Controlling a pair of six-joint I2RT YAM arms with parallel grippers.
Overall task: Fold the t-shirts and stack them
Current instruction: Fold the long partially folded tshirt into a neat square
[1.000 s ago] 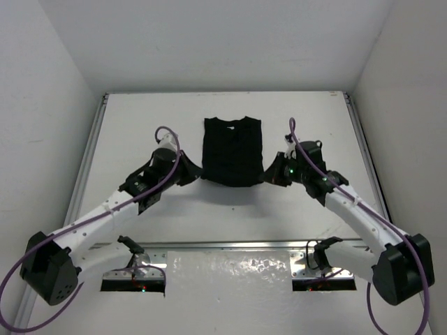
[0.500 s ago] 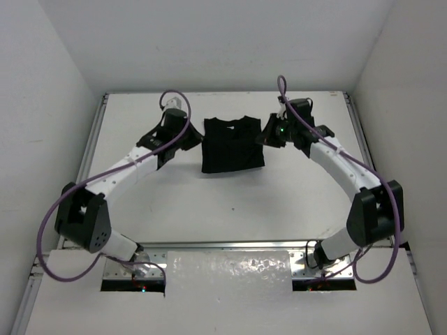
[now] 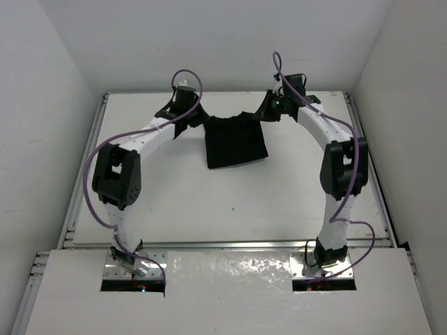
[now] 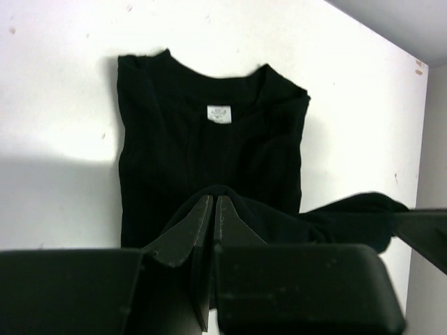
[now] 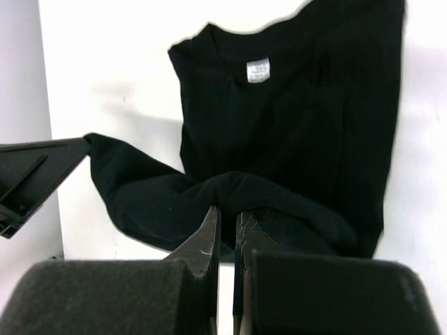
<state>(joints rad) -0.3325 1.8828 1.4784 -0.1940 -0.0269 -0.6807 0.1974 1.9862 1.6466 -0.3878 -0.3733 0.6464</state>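
I'd call this roughly halfway through the fold. The black t-shirt (image 3: 236,143) sits at the far middle of the bench (image 3: 174,202), and its sides look tucked in already, so it's a narrow strip. The bottom edge is lifted off the cloth. The left fingers (image 4: 188,227) are clamped tight on one corner and the right fingers (image 5: 206,237) on the other, both up near the collar end. What's left is laying that edge down and tidying. I only see one shirt, so there's nothing to stack yet. No bins or baskets anywhere.
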